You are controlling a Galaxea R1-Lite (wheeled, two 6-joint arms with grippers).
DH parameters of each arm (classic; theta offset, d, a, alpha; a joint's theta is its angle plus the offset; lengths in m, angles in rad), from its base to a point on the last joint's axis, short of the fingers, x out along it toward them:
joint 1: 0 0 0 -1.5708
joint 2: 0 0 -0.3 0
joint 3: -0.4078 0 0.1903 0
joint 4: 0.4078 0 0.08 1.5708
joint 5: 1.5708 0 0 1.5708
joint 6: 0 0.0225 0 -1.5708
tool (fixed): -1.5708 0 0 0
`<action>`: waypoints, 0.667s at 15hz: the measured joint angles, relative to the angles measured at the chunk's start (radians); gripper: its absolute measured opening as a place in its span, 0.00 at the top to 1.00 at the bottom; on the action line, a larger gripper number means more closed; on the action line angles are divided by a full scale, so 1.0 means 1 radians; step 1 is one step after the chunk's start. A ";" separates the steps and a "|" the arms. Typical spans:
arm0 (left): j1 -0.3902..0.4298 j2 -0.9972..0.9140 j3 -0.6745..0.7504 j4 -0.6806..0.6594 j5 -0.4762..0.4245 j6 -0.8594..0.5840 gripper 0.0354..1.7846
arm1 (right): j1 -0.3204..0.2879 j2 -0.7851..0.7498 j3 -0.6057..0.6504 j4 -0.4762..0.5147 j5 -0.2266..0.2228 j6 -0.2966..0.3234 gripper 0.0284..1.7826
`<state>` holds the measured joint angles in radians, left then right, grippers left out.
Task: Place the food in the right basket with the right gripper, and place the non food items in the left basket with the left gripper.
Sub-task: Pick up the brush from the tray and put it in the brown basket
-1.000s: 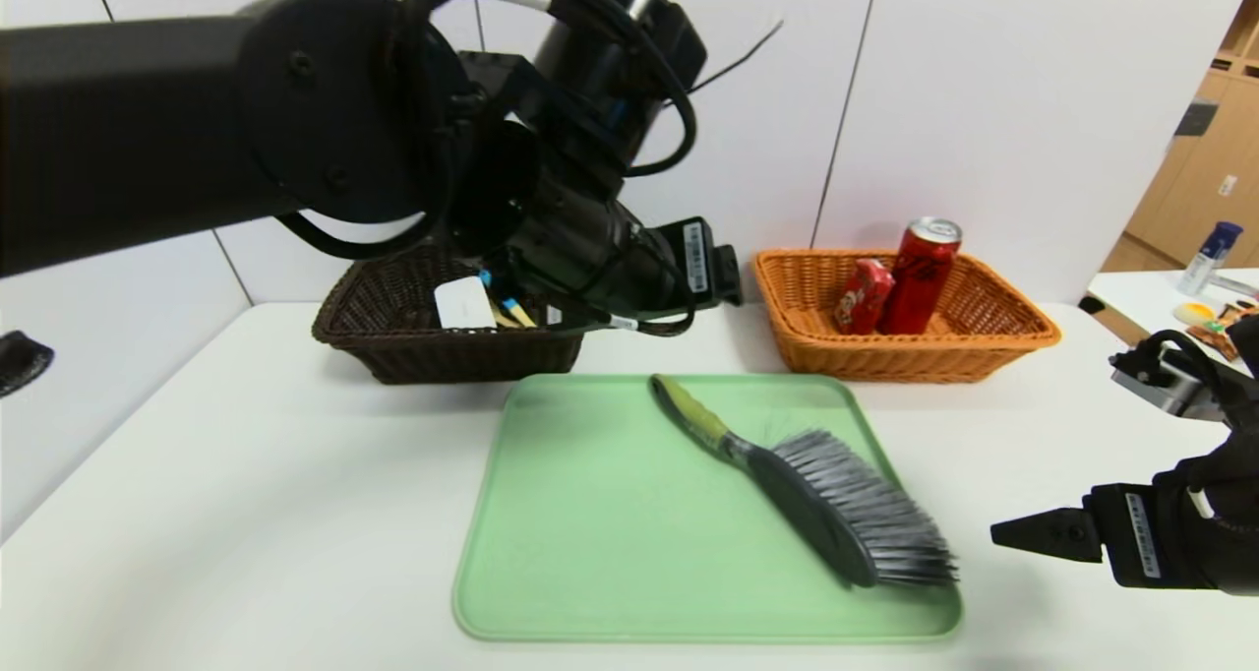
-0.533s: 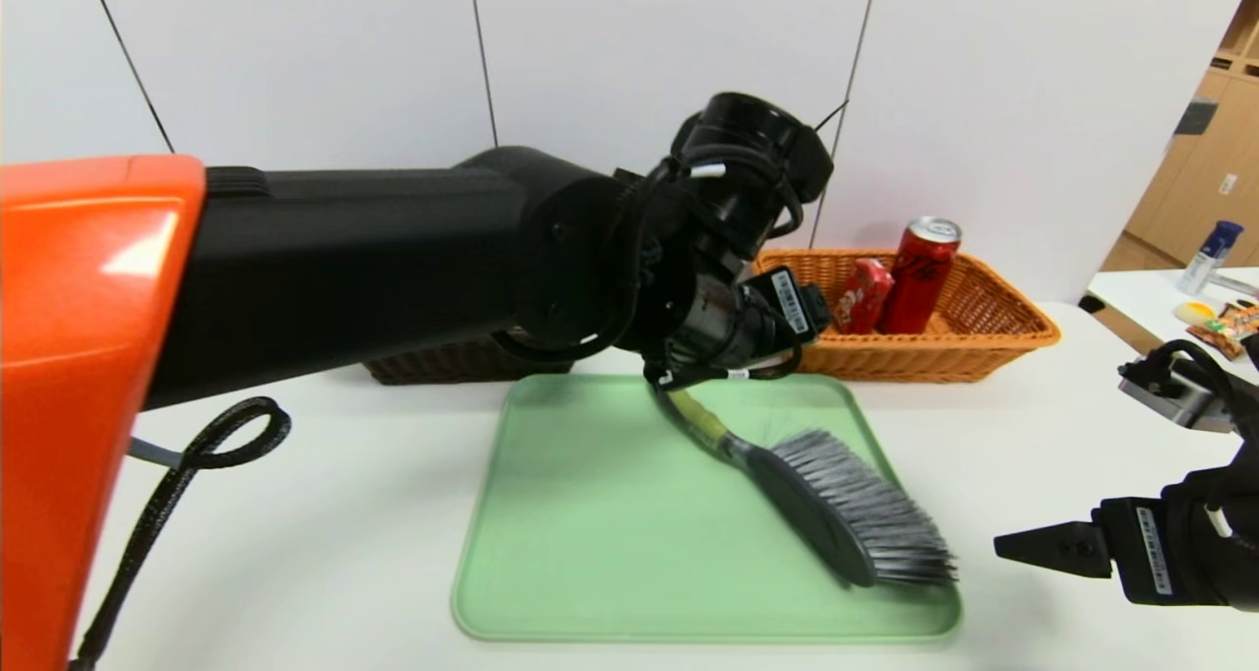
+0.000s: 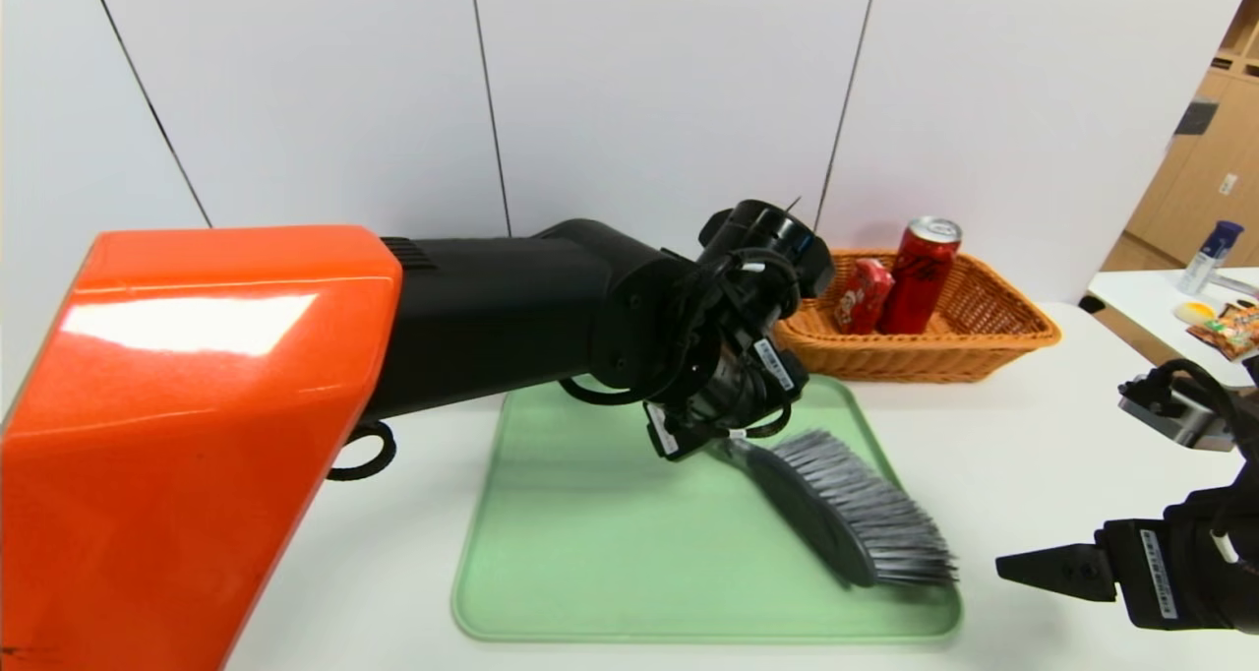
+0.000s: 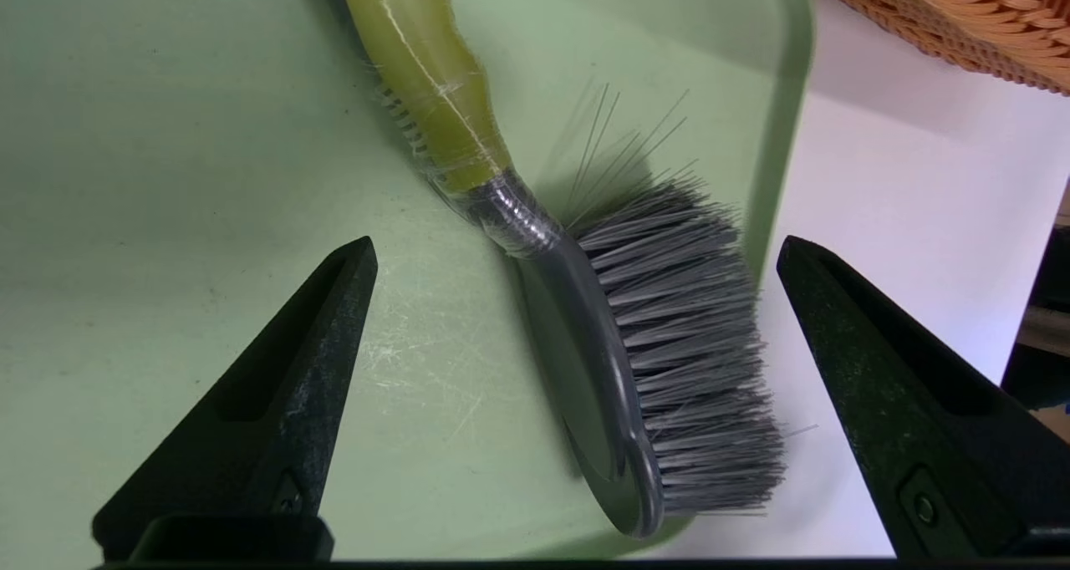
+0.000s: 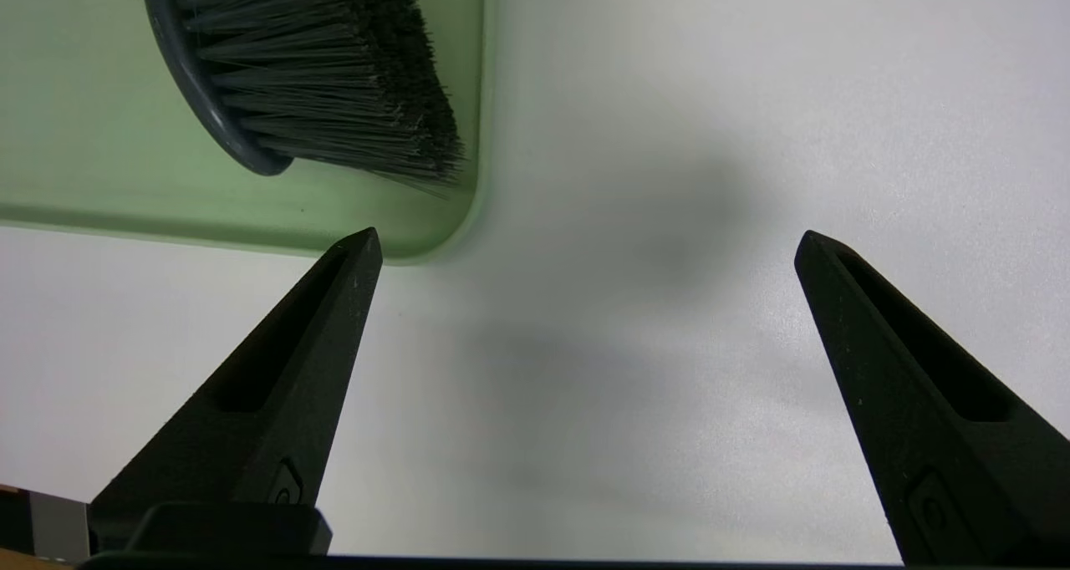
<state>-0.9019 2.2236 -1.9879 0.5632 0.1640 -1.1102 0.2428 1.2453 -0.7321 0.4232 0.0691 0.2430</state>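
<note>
White tabletop (image 3: 993, 455) carries a green tray (image 3: 590, 553), and on its right side lies the brush (image 3: 846, 514), bristles rightward. Above its handle (image 4: 435, 85) hovers the left gripper (image 4: 577, 257), fingers spread wide, holding nothing. Right gripper (image 5: 585, 244) waits near-right, fingers wide too. Soda can (image 3: 920, 275) and snack packet (image 3: 864, 295) stand in the right basket (image 3: 993, 341).

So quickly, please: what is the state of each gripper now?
Left gripper: open, holding nothing, over the brush on the green tray.
Right gripper: open, holding nothing, above the table beside the tray.
</note>
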 joint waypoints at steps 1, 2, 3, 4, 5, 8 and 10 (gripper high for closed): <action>0.003 0.009 0.000 0.000 -0.001 0.000 0.06 | 0.001 -0.001 0.002 -0.014 -0.001 0.000 0.04; 0.005 0.018 0.000 0.001 -0.001 0.002 0.06 | 0.002 -0.001 0.003 -0.022 -0.001 0.000 0.04; 0.008 0.026 0.000 0.001 -0.001 0.007 0.06 | 0.003 -0.001 0.004 -0.022 -0.001 0.000 0.04; 0.010 0.033 0.000 -0.001 0.000 0.014 0.06 | 0.004 -0.001 0.006 -0.023 -0.001 0.000 0.04; 0.014 0.040 0.000 -0.005 0.000 0.019 0.06 | 0.006 -0.001 0.008 -0.024 -0.001 0.000 0.04; 0.033 0.053 -0.007 -0.034 0.000 0.024 0.06 | 0.013 -0.002 0.020 -0.024 -0.001 0.001 0.04; 0.035 0.057 -0.012 -0.045 -0.002 0.024 0.06 | 0.019 -0.002 0.024 -0.024 -0.001 0.001 0.04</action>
<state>-0.8672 2.2802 -1.9998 0.5185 0.1619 -1.0866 0.2615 1.2436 -0.7081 0.3991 0.0683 0.2438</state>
